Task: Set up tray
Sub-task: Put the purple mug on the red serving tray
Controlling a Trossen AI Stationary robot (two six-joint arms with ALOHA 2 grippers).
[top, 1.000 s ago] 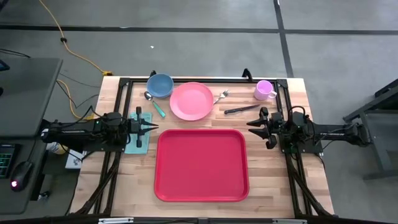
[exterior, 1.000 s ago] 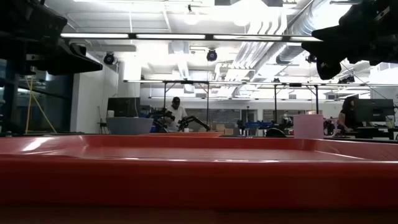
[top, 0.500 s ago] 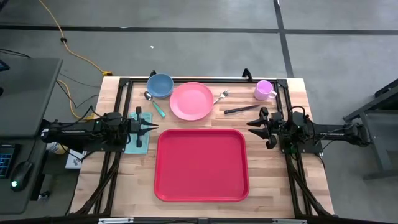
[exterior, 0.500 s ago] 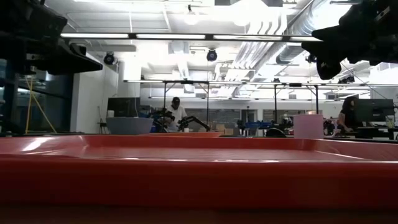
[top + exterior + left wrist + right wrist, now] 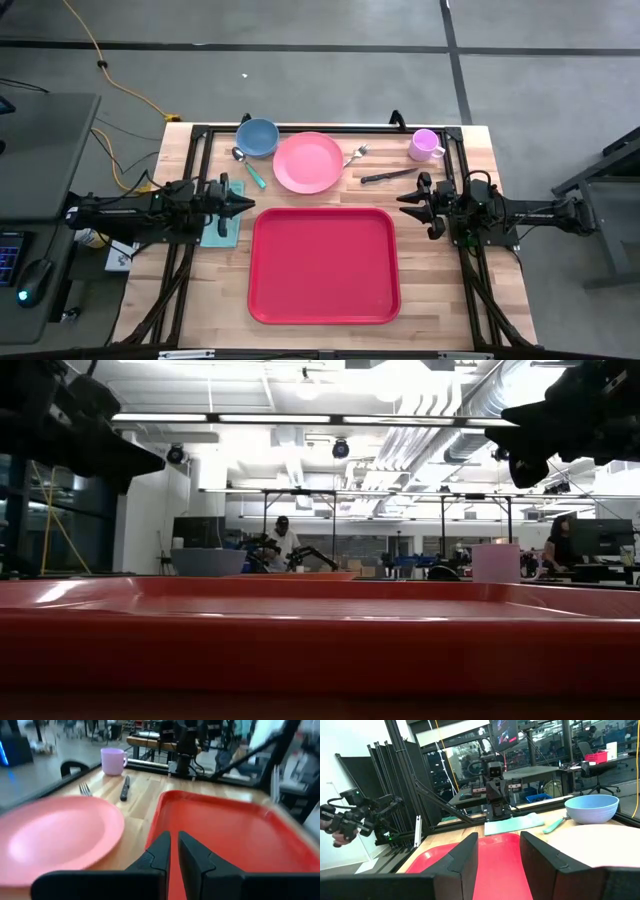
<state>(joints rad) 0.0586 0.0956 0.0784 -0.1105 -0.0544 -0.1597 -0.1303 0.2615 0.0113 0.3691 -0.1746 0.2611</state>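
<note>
The red tray [image 5: 324, 264] lies flat at the middle of the wooden surface [image 5: 432, 300], on the near half, with nothing on it. In the low view its raised rim [image 5: 320, 645] fills the lower part of the picture.

Just beyond the tray's far edge sits the pink plate [image 5: 308, 162], close to the rim but apart from it. The blue bowl [image 5: 257, 137] stands beside the plate toward the left arm's side, and a spoon with a teal handle [image 5: 248, 167] lies on the near side of the bowl. On the plate's other side lie a fork [image 5: 356, 155] and a dark knife [image 5: 387, 176], with the pink mug [image 5: 425, 145] at the far corner.

The left tool [image 5: 243, 203] hovers beside the tray's left edge, above a teal cloth [image 5: 222, 225]; in the left wrist view its fingers [image 5: 159, 851] stand nearly together with only a thin gap, gripping nothing.

The right tool [image 5: 407, 205] hovers beside the tray's right edge, pointing toward it; in the right wrist view its fingers [image 5: 465, 854] are spread apart and hold nothing.

A person [image 5: 283, 543] shows in the room far behind the surface.
</note>
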